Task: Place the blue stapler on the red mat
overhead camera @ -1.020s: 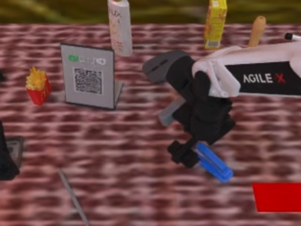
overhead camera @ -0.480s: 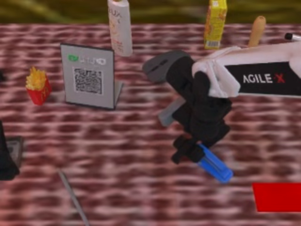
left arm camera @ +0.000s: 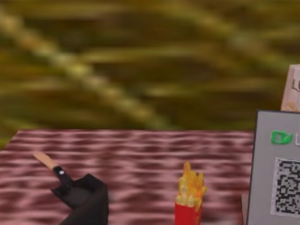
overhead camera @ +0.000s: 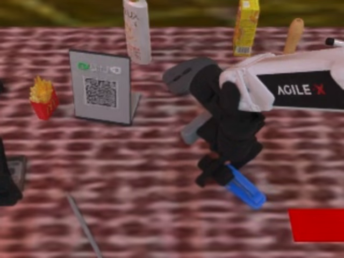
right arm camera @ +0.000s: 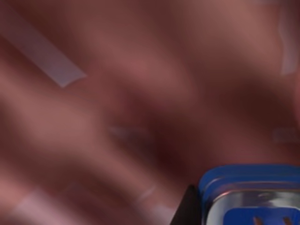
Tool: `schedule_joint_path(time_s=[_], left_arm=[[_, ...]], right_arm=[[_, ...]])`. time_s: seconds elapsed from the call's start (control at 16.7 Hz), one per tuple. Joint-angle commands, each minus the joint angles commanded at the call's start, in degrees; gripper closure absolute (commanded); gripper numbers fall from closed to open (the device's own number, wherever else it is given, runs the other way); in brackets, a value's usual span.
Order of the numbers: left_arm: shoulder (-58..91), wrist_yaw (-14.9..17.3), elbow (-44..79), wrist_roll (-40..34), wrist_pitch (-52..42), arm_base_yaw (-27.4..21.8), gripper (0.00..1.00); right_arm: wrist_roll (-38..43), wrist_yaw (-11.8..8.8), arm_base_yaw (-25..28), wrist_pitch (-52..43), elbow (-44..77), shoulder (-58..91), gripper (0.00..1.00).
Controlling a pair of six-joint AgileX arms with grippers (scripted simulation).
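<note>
The blue stapler (overhead camera: pixel 246 189) lies slanted on the patterned cloth right of centre in the top view. My right gripper (overhead camera: pixel 215 171) reaches down from the right, shut on the stapler's upper left end. In the right wrist view the stapler (right arm camera: pixel 253 197) fills the near corner, with one black finger (right arm camera: pixel 190 208) pressed against its side. The red mat (overhead camera: pixel 317 224) lies flat at the front right edge, apart from the stapler. My left arm (overhead camera: pixel 6 180) is parked at the far left edge.
A QR sign (overhead camera: pixel 102 88) and a red fries carton (overhead camera: pixel 43 99) stand at the left. A white bottle (overhead camera: pixel 137 29), a yellow carton (overhead camera: pixel 246 21) and a tan stick (overhead camera: pixel 294 35) line the back. A grey mouse (overhead camera: pixel 185 75) sits behind my right wrist. A grey rod (overhead camera: pixel 83 223) lies front left.
My right gripper dropped slightly and drew its fingers in onto the stapler's end one second ago. Nothing has moved in the last half second.
</note>
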Motion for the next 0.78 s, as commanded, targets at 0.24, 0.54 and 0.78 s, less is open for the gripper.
schedule_joint_path(time_s=[0.24,0.54,0.78], left_arm=[[0.0,0.0,0.0,0.0,0.0,0.0,0.0],[0.0,0.0,0.0,0.0,0.0,0.0,0.0],[0.0,0.0,0.0,0.0,0.0,0.0,0.0]], right_arm=[[-0.05,-0.02,0.2,-4.38,3.44,-1.39,1.0],[-0.18,-0.06,0.45,-17.64,11.03,-5.79,1.0],[-0.21,-0.06,0.46,-19.69,12.57,-7.11,1.0]])
